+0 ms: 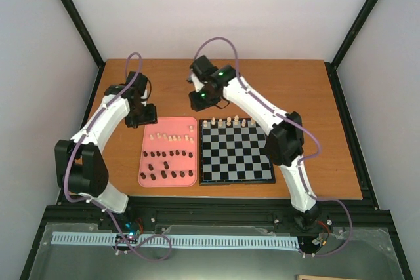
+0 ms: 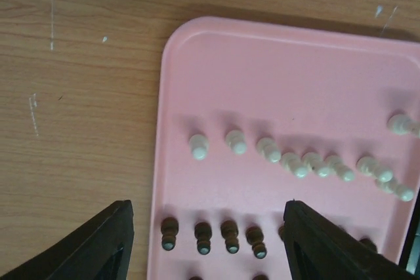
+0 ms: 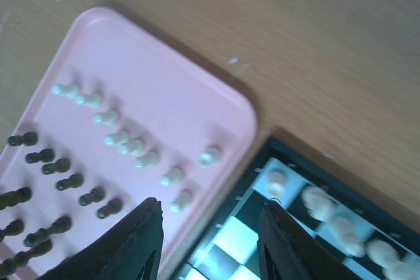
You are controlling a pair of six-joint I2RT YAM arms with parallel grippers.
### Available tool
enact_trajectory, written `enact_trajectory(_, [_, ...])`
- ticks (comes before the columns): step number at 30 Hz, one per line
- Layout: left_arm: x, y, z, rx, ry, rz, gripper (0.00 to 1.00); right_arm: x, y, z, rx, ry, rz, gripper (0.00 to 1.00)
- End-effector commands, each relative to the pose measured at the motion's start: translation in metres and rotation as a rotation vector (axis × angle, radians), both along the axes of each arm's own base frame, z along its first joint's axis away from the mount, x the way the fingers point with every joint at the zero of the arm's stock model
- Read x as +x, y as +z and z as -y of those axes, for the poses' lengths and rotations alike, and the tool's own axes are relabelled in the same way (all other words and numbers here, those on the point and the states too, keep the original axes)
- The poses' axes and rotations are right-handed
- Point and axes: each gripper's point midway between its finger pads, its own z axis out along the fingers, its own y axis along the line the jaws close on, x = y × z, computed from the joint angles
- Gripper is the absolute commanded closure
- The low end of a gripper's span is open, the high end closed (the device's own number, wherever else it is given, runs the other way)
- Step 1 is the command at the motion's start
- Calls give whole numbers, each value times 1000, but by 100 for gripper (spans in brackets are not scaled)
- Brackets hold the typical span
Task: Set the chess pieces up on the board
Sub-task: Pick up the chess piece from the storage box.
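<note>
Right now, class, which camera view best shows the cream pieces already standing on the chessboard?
The top external view: the whole row of cream pieces shows along the chessboard's far edge, though small. The right wrist view brings them closer, but blurred and cut off. The left wrist view shows none of them.

A square chessboard (image 1: 236,159) with black and light grey squares is lying flat. Several cream pieces (image 1: 226,122) are standing along the chessboard's far row. Just left of the chessboard, other cream pieces (image 1: 172,138) are sitting in a loose line, and dark brown pieces (image 1: 167,165) are sitting in rows nearer the front.
</note>
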Motion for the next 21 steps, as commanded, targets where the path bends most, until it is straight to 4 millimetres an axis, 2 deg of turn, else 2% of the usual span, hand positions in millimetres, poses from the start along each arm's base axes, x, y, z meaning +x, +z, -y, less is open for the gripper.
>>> enact_trajectory(1, [-3, 9, -5, -16, 7, 55, 34, -28, -17, -40, 0, 78, -56, 59])
enact_trajectory(5, [-8, 14, -7, -17, 16, 72, 33, -42, -42, -57, -18, 105, -101, 59])
enact_trajectory(9, [-8, 30, -8, -22, 29, 115, 23, -45, -66, -60, -50, 107, -132, 59])
enact_trajectory(12, [-8, 41, -9, -25, 40, 149, 12, -42, -77, -58, -77, 94, -130, 59])
enact_trajectory(14, [-9, 46, -11, -20, 41, 165, 11, -39, -82, -57, -89, 84, -127, 59])
enact_trajectory(17, [-10, 50, -12, -10, 34, 172, 1, -36, -88, -56, -106, 70, -123, 59])
enact_trajectory(21, [-12, 52, -13, -7, 29, 179, 0, -33, -98, -53, -130, 59, -126, 59])
